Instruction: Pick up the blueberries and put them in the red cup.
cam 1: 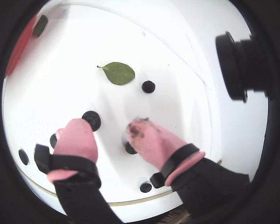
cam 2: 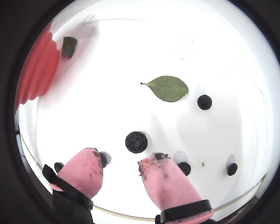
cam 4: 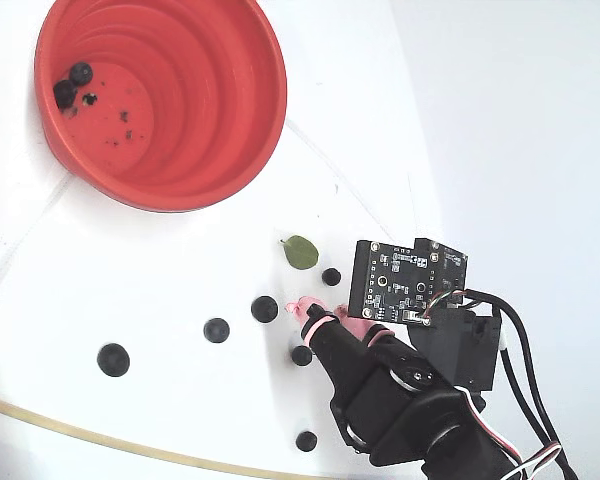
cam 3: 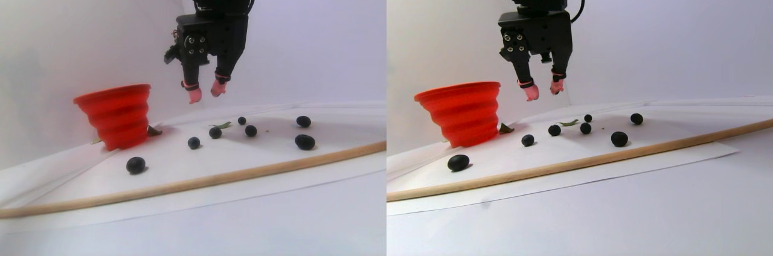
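Overhead, in the fixed view, a large round red cup (cam 4: 160,105) is seen standing on a white table (cam 4: 500,120). Its inside is stepped in concentric rings, and two dark berries (cam 4: 72,85) plus some dark specks are seen on its bottom. No writing or brand can be read anywhere; a bare circuit board (cam 4: 408,283) on the arm carries only tiny marks too small to make out.

Seven loose blueberries (cam 4: 265,309) are scattered on a white sheet beside the cup, well apart from one another. They are small, round, smooth and nearly black. A small flat green leaf (cam 4: 300,252) lies among them, pointed at one end.

The black arm is held above the berries, with its fingers (cam 3: 203,92) seen in the side view hanging clear of the sheet. The two fingers are capped in soft pink rubber sleeves fastened by black bands. They are parted, with a clear gap between the tips (cam 2: 119,167), and nothing is held between them. Dark smudges are visible on one pink tip (cam 1: 142,133).

A long, thin, round wooden stick (cam 3: 199,180) lies along the near edge of the sheet. From the side, the cup (cam 3: 118,114) is shown as a ribbed, tapering shape, wider at the rim.
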You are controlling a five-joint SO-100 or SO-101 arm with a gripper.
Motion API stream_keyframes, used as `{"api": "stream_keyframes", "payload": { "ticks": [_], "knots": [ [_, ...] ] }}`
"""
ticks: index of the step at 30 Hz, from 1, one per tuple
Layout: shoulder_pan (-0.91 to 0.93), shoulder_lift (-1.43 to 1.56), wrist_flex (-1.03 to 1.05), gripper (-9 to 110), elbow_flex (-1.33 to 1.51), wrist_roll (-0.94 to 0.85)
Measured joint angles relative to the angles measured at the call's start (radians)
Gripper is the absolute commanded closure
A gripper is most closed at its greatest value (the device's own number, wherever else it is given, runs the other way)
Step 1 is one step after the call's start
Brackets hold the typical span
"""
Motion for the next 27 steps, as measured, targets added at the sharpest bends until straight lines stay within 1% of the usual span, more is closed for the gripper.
{"api": "stream_keyframes", "payload": {
  "ticks": [27],
  "knots": [
    [0.034, -0.195, -0.12, 83, -0.029, -0.04]
  ]
}}
